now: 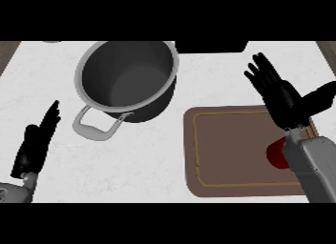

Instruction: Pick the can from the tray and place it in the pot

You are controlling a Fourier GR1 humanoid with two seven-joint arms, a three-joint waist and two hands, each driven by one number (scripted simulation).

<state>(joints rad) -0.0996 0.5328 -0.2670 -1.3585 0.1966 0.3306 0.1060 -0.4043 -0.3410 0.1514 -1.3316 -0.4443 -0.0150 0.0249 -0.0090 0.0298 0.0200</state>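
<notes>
A red can (275,153) lies on the brown tray (227,152) at the right, mostly hidden behind my right forearm. My right hand (287,97) hovers above the tray's far right corner, fingers straight and spread, thumb out to the right, holding nothing. The grey pot (125,76) stands at the upper middle of the white counter, its inside bare, with a handle (97,126) pointing toward me. My left hand (36,143) rests open at the lower left edge, fingers up, well away from pot and tray.
A dark object (209,46) sits at the counter's far edge to the right of the pot. Wooden strips (2,55) border the counter at the left and right.
</notes>
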